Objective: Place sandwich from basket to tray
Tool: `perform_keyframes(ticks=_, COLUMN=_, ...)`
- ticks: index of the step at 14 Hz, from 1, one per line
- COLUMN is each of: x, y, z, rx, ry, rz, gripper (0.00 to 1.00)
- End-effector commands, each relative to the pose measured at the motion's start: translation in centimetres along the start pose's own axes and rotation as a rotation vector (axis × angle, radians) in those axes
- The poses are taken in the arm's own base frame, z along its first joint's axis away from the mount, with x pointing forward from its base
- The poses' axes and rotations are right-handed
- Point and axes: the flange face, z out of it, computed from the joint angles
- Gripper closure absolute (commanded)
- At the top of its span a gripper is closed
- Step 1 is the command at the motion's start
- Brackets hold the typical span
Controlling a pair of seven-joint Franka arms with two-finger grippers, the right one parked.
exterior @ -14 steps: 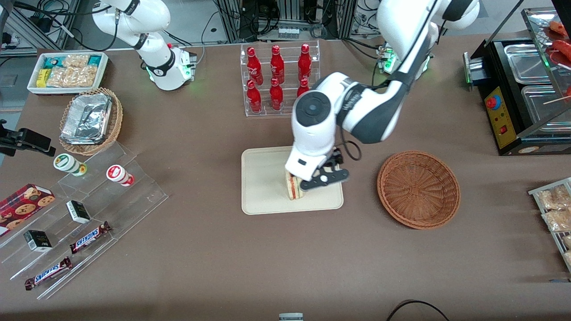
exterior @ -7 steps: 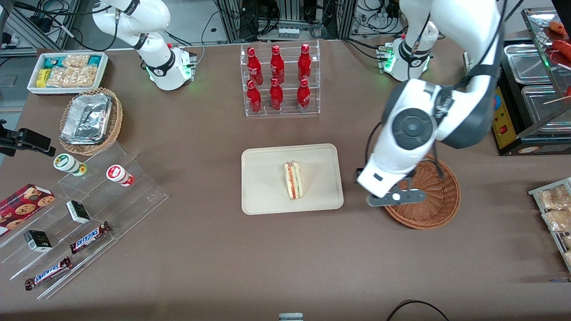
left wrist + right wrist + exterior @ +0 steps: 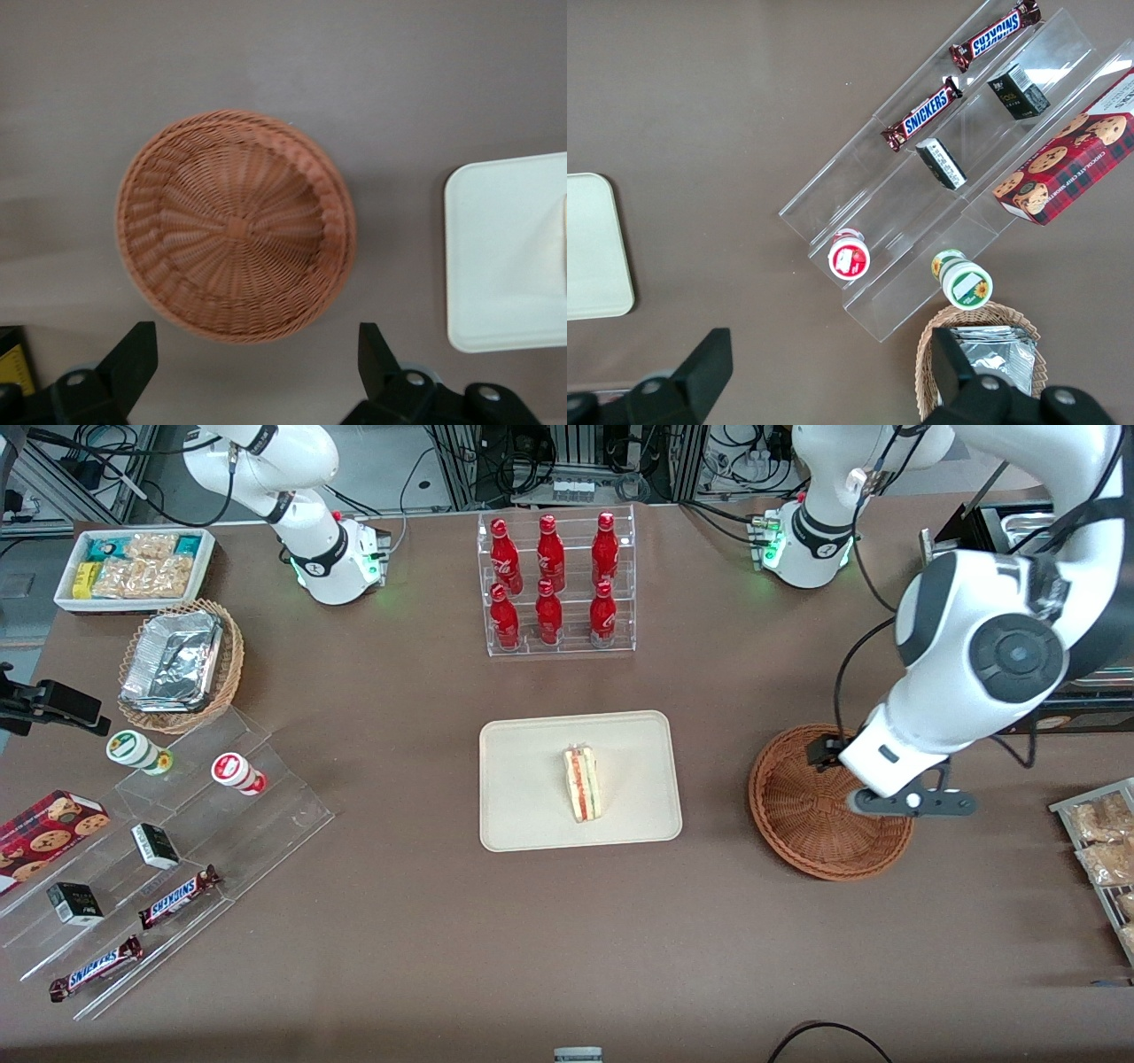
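Observation:
The sandwich (image 3: 582,784), a pale wedge with red and green filling, lies on the cream tray (image 3: 523,788) in the middle of the table, with nothing touching it. Beside the tray, toward the working arm's end, sits the reddish-brown wicker basket (image 3: 811,815), which holds nothing. My left gripper (image 3: 912,803) hangs above the basket's rim on the side away from the tray. The left wrist view shows the gripper (image 3: 255,343) open and holding nothing, looking down at the basket (image 3: 235,226) and a corner of the tray (image 3: 505,257).
A clear rack of red bottles (image 3: 554,584) stands farther from the front camera than the tray. A black food warmer (image 3: 1019,629) and a rack of snack packets (image 3: 1103,841) flank the basket at the working arm's end. Acrylic steps with snacks (image 3: 168,841) and a foil-filled tan basket (image 3: 182,664) lie toward the parked arm's end.
The left gripper let go of the sandwich on the tray, rose and swept toward the working arm's end, ending over the basket. The sandwich stays on the tray.

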Motion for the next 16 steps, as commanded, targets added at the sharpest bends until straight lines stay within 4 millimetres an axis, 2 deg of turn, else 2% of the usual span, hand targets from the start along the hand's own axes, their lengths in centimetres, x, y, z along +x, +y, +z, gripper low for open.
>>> perform_keyframes(ticks=1, x=-3.4, y=-2.9, z=-1.9, rx=-0.028, ry=-0.024, rz=0.09, gripper=0.0)
perform_keyframes(ticks=2, x=-4.1, y=-4.3, z=-2.8, rx=-0.03, ry=-0.031, rz=0.097, gripper=0.0)
perform_keyframes(ticks=5, x=-6.0, y=-5.8, z=-5.7, rx=-0.045, ry=-0.057, rz=0.149, gripper=0.0)
perform_keyframes(ticks=9, x=-6.9, y=-8.4, z=-9.7, rx=-0.047, ry=-0.044, rz=0.229, gripper=0.0)
perform_keyframes(ticks=12, x=-7.3, y=-9.9, z=-11.0, rx=-0.041, ry=-0.025, rz=0.217, gripper=0.0)
perform_keyframes(ticks=16, x=-7.3, y=-11.2, z=-11.2, rx=-0.041, ry=-0.012, rz=0.191, gripper=0.0)
